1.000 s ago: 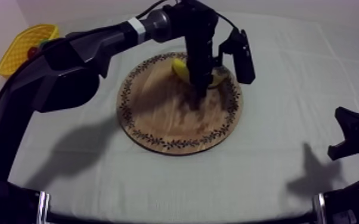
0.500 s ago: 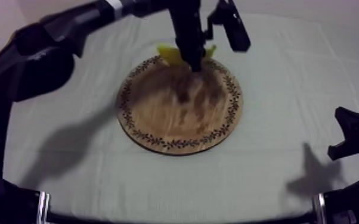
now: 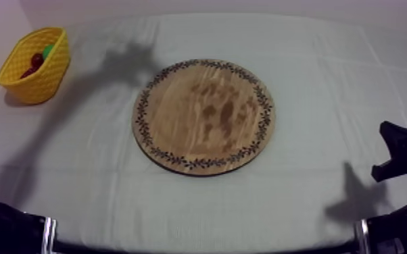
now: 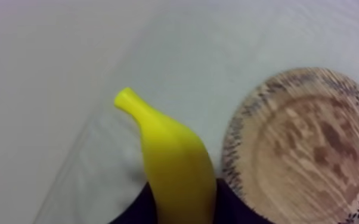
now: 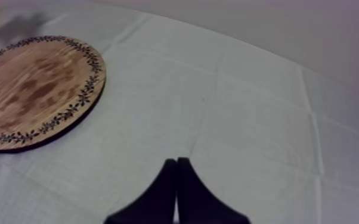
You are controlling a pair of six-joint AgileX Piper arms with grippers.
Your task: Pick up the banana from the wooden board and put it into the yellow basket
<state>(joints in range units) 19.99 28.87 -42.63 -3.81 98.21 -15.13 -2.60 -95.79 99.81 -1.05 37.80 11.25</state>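
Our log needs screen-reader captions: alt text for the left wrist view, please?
The left gripper is shut on the banana, its tip pointing away. Beyond it, the wooden board lies bare on the grey-white cloth.

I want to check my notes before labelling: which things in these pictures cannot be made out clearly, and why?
Left wrist view: the held end of the banana, hidden inside the left claw.
Top view: a green fruit in the yellow basket, too small to name.
Right wrist view: the yellow basket, cut off by the picture's edge.
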